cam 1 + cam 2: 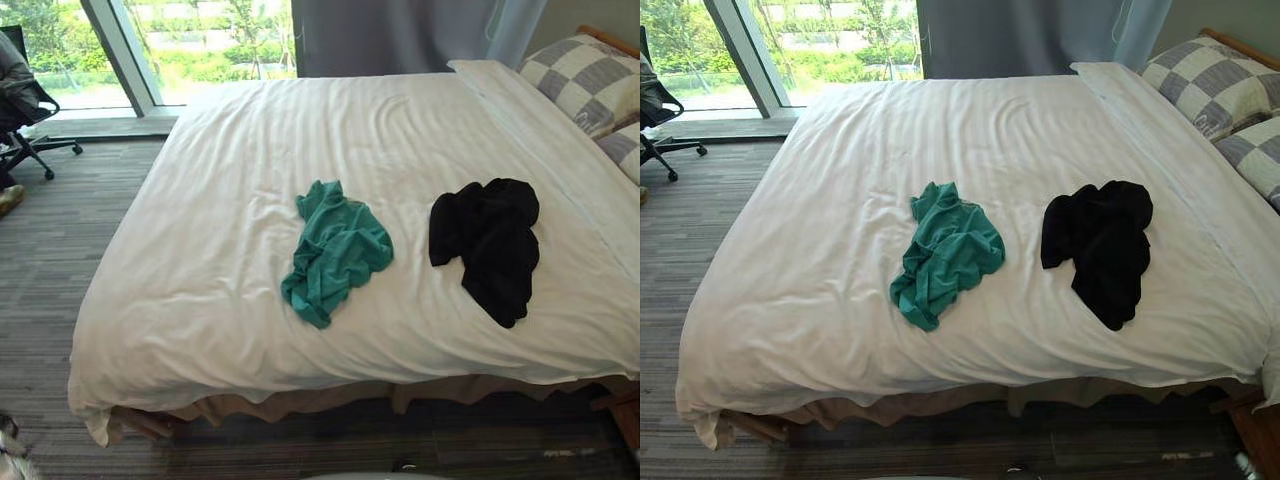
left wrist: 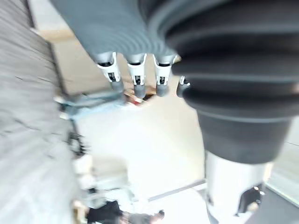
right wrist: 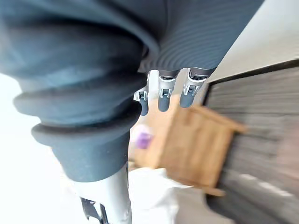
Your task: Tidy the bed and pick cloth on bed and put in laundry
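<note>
We're looking down over the bed [image 1: 250,130], its white cover lying fairly smooth with soft creases running across it, and two garments are sitting out on top. The teal cloth [image 1: 335,250] is lying crumpled near the middle of the bed, towards the near edge, stretching in a loose diagonal heap. Off to its right, well apart from it, the black cloth [image 1: 490,240] is bunching up in a dark pile, one end trailing down towards the near edge. Neither garment is touching the other, and both are resting flat on the cover. At the far right the checked pillows [image 1: 585,80] are stacking at the head of the bed. Beyond the far side a grey curtain [image 1: 400,35] is hanging next to a bright window [image 1: 200,40], and an office chair [image 1: 25,110] is standing on the grey carpet [image 1: 60,260] at the far left. The left hand [image 2: 138,77] is hanging free in its wrist view, fingers loosely extended in a row and gripping nothing. The right hand [image 3: 163,95] is doing the same, fingers relaxed and carrying nothing, with a wooden piece of furniture [image 3: 196,144] showing blurred beyond them.
</note>
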Motion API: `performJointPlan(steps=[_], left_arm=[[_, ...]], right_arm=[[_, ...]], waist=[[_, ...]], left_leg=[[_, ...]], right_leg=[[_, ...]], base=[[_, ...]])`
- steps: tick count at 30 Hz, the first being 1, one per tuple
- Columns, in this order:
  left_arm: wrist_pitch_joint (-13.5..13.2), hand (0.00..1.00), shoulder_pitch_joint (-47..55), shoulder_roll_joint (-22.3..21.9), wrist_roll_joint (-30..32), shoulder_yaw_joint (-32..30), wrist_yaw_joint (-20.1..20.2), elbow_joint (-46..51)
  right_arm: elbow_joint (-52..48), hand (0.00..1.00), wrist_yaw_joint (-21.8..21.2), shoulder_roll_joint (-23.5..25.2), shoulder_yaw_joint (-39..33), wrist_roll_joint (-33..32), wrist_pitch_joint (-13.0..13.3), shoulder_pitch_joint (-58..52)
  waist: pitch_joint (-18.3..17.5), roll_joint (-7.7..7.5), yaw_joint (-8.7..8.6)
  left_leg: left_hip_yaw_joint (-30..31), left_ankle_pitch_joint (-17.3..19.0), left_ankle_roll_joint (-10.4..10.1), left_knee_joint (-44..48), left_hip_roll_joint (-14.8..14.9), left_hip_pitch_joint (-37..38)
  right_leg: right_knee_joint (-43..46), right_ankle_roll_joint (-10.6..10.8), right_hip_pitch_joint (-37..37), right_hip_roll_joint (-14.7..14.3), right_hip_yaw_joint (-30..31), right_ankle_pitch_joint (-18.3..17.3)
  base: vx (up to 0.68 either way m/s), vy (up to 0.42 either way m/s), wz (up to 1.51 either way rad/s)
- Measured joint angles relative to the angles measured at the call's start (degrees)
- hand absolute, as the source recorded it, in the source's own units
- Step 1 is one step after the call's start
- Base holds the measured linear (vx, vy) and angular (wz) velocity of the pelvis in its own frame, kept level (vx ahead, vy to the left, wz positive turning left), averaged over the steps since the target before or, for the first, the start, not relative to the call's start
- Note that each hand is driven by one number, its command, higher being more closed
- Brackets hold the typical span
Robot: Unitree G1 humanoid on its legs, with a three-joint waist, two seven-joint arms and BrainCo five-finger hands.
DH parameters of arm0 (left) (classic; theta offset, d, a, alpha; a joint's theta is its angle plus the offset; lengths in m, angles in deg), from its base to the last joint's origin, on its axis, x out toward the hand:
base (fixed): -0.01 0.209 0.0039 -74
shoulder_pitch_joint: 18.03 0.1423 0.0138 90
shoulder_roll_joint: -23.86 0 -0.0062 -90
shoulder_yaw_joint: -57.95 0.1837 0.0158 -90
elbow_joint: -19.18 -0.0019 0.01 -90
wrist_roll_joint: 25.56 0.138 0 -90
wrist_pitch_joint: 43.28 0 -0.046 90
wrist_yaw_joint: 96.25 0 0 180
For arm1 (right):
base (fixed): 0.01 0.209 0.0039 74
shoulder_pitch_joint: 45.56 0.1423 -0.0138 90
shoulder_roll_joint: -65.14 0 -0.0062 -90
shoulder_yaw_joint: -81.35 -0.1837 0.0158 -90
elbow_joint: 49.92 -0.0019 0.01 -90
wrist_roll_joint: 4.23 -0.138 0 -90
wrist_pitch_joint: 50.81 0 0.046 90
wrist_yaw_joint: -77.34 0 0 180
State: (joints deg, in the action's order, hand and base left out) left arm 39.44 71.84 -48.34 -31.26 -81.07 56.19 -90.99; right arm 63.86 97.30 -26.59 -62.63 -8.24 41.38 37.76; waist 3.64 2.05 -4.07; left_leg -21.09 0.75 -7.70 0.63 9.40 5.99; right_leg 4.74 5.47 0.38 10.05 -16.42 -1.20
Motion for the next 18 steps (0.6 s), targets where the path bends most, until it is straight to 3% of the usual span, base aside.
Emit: performJointPlan(steps=[2, 3, 5, 7, 8, 9, 11, 14, 18], left_arm=[[-1.01, 0.00, -3.90, 2.25, 0.60, 4.49, 0.02, 2.48], [-2.21, 0.00, -7.29, 2.88, 0.85, 9.14, 0.15, 4.23], [-2.84, 0.00, -9.31, 2.94, 1.39, 12.92, 0.85, 4.91], [-3.16, 0.00, -11.47, 2.92, 2.52, 16.99, 1.99, 5.68], [-3.17, 0.00, -12.80, 2.96, 4.61, 19.43, 2.50, 6.44], [-3.22, 0.00, -14.43, 3.00, 6.71, 22.25, 2.90, 7.19], [-2.92, 0.00, -16.76, 3.14, 8.68, 25.46, 3.92, 7.21], [-1.37, 0.00, -19.91, 3.16, 11.73, 33.90, 5.91, 5.61], [0.10, 0.00, -23.35, -0.30, 15.80, 40.40, 7.55, 4.63]], right_arm=[[-2.09, 0.00, 0.06, -3.21, 2.48, 2.41, 0.43, 3.51], [-4.25, 0.00, 0.46, -6.12, 3.68, 3.93, 1.10, 5.56], [-5.38, 0.00, 1.22, -10.09, 5.22, 4.82, 1.82, 7.81], [-4.58, 0.00, 1.81, -13.90, 7.55, 5.18, 1.98, 12.11], [-4.08, 0.00, 2.33, -15.73, 9.52, 5.21, 1.98, 13.36], [-3.83, 0.00, 2.33, -16.86, 11.25, 5.63, 1.98, 14.23], [-3.52, 0.00, 2.27, -15.97, 13.82, 6.53, 1.94, 15.37], [-3.36, 0.00, 2.20, -15.78, 19.53, 7.78, 1.97, 19.77], [-3.52, 0.00, 1.83, -14.71, 23.00, 9.58, 2.53, 20.35]], waist=[[1.20, -1.57, 0.06], [2.91, -1.47, 0.15], [3.87, -0.92, -0.12], [4.41, -0.49, -0.24], [4.24, 0.55, -0.42], [4.28, 2.60, -0.28], [4.95, 1.33, -0.47], [7.45, -2.79, -2.21], [7.38, -3.28, -3.70]], left_leg=[[-0.29, 0.66, -0.79, 7.97, 0.72, -2.53], [-1.17, 0.66, -0.70, 16.49, 1.87, -6.25], [-1.39, 0.64, -0.66, 20.82, 2.73, -8.52], [2.16, 3.86, -0.59, 20.73, -0.10, -10.46], [3.78, 3.40, 0.40, 15.30, -2.75, -9.71], [1.27, 4.42, 5.89, 11.11, -1.96, -8.13], [-0.07, 4.41, 5.90, 7.92, -2.58, -6.13], [-2.50, 4.46, 6.07, 7.03, -4.17, -3.67], [-2.67, 4.45, 6.07, 5.60, -4.44, -2.60]], right_leg=[[-0.35, -0.20, -0.36, 0.74, 1.02, -0.77], [-1.62, -0.21, -1.50, 0.87, 1.15, -0.77], [-2.48, -1.09, -2.10, 0.65, 1.99, -0.16], [-3.06, -2.14, -1.90, 1.36, 4.11, 1.41], [-2.83, -2.13, -1.05, 0.84, 4.70, 1.59], [-1.79, -1.39, -0.30, -1.21, 5.35, 1.14], [2.98, -1.42, 2.16, -0.66, 6.33, -0.57], [18.00, 0.14, 8.86, 2.39, 8.54, -4.07], [16.51, -1.20, 8.30, 2.99, 7.04, -3.19]], base=[[-0.08, -0.082, -0.19], [-0.11, -0.095, -0.05], [-0.06, -0.055, -0.03], [0.01, 0.025, -0.25], [0.01, 0.048, -0.39], [0.03, 0.071, -0.35], [0.04, 0.064, -0.31], [0.01, 0.050, -0.26], [0.08, 0.026, -0.11]])
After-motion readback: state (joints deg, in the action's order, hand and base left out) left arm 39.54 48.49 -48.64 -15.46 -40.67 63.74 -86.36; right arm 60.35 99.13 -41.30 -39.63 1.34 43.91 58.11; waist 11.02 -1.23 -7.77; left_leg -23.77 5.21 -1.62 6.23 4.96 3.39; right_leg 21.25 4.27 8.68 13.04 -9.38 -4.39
